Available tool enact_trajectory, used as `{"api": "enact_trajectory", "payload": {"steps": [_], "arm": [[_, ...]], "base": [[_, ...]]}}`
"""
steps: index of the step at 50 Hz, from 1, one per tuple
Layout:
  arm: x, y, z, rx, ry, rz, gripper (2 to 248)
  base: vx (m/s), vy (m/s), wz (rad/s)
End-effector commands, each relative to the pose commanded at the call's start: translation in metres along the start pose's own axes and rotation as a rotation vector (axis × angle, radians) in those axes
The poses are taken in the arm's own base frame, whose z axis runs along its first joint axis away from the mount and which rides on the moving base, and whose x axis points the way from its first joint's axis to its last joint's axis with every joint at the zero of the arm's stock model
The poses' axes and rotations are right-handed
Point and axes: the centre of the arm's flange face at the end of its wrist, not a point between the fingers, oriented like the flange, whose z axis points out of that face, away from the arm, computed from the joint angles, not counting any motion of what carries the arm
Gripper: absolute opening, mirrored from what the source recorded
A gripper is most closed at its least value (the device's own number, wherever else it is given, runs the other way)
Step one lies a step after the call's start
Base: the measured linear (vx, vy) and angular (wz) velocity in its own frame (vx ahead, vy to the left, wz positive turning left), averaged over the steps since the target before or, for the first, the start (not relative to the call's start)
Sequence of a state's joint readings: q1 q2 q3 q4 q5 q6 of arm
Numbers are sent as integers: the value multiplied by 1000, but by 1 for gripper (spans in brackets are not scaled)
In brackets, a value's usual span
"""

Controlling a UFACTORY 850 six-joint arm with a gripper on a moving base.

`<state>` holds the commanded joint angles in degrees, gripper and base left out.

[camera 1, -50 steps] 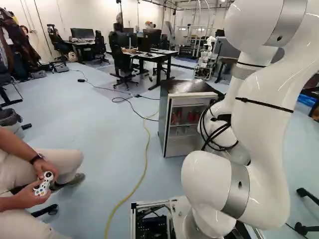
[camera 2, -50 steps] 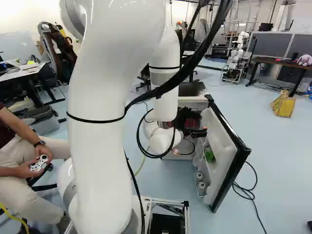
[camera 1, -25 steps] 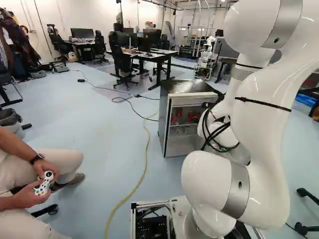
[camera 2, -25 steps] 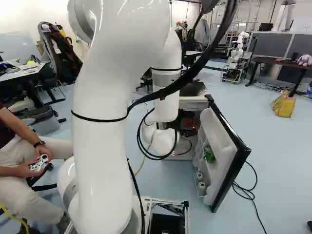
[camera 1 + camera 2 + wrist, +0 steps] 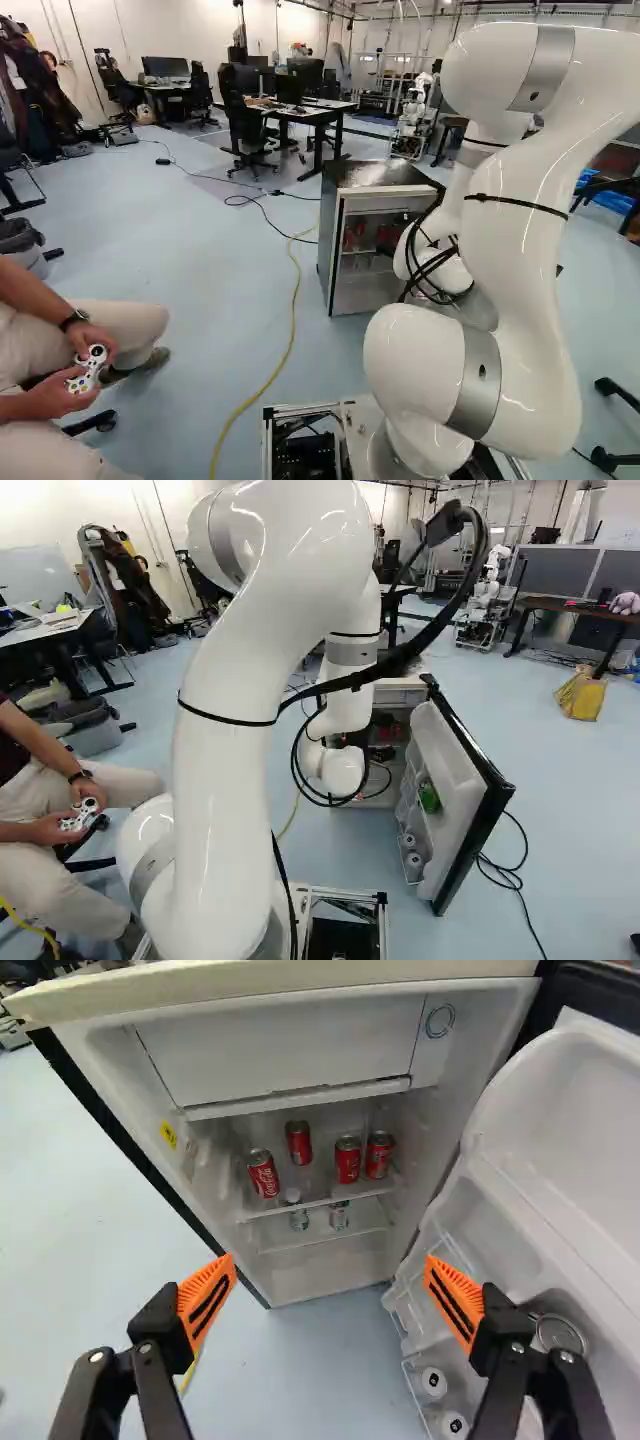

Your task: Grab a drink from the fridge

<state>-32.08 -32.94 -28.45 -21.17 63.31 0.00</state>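
"Facing the fridge (image 5: 375,174), what do you have in your gripper (image 5: 383,753)?"

"Nothing. My gripper (image 5: 330,1268) is spread wide, orange pads (image 5: 207,1300) well apart, just in front of the fridge's mouth."

"And the drinks?"

"Ahead of me, beyond my fingertips. Four red cans stand upright on the upper shelf (image 5: 325,1200): one on the left (image 5: 262,1173), one farther in (image 5: 299,1143), and two near each other on the right (image 5: 347,1160) (image 5: 379,1155). I touch none of them. The lower shelf (image 5: 320,1239) carries two small pale containers (image 5: 298,1218)."

"What about the door?"

"The door (image 5: 452,770) stands open to the right of the fridge. I see a green item (image 5: 430,797) in its racks, with two white-topped containers (image 5: 433,1382) on the near side."

"Anything farther off?"

"Another robot (image 5: 412,125) stands on the far side of the room, beyond the fridge. A yellow bag (image 5: 580,695) sits on the floor to the right, past the door, and a yellow cable (image 5: 292,335) runs along the floor to the left of my arm (image 5: 520,260)."
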Motion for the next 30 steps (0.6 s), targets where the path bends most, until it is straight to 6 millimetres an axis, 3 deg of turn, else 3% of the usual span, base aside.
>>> {"api": "enact_trajectory", "payload": {"steps": [30], "arm": [[-18, 2, 49, 27, -28, -4, 247]], "base": [[0, 0, 0]]}}
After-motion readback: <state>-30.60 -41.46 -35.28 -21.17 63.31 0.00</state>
